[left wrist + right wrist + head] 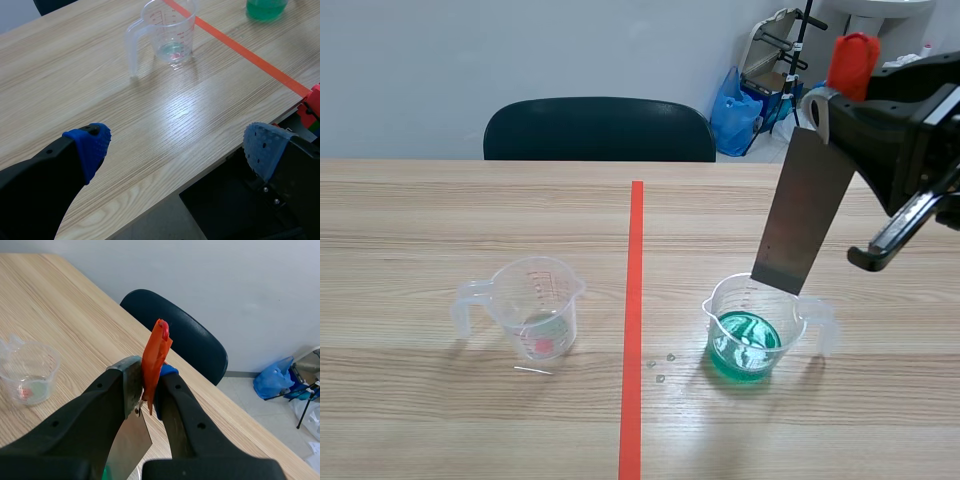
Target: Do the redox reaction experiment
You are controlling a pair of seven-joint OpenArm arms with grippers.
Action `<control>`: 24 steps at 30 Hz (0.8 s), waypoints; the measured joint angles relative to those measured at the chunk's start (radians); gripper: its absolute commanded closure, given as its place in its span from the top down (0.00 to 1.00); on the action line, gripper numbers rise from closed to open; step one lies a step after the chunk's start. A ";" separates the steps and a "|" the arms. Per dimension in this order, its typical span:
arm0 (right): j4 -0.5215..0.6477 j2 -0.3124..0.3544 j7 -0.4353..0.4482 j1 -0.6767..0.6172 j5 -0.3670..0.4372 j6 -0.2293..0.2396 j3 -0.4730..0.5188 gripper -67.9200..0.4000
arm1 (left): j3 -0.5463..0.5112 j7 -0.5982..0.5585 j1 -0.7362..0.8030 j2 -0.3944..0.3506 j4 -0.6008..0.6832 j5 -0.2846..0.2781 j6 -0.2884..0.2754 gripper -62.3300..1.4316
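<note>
The right gripper (pixel 842 108), clamping the plate (pixel 802 215) by its top, is hanging it at the green beaker's (pixel 748 345) rim for dipping, so lowering it straight into the liquid looks next, while the left gripper (pixel 175 147) is hovering, fingers apart.

Picture edges cut off the green-filled cup (pixel 265 7) and the metal plate (pixel 127 445).

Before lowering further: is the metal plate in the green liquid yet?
Out. The metal plate hangs, lower edge at the beaker rim, above the green liquid.
</note>
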 measured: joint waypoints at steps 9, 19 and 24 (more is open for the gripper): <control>0.000 0.000 0.000 0.000 0.000 0.000 0.000 0.03 | 0.000 0.000 0.000 0.000 0.000 0.000 0.000 0.91; 0.000 0.000 -0.015 0.000 0.000 0.000 0.000 0.03 | 0.000 0.000 0.000 0.000 0.000 0.000 0.000 0.91; 0.000 0.000 -0.015 0.000 0.000 0.000 0.000 0.03 | 0.000 0.000 0.000 0.000 0.000 0.000 0.000 0.91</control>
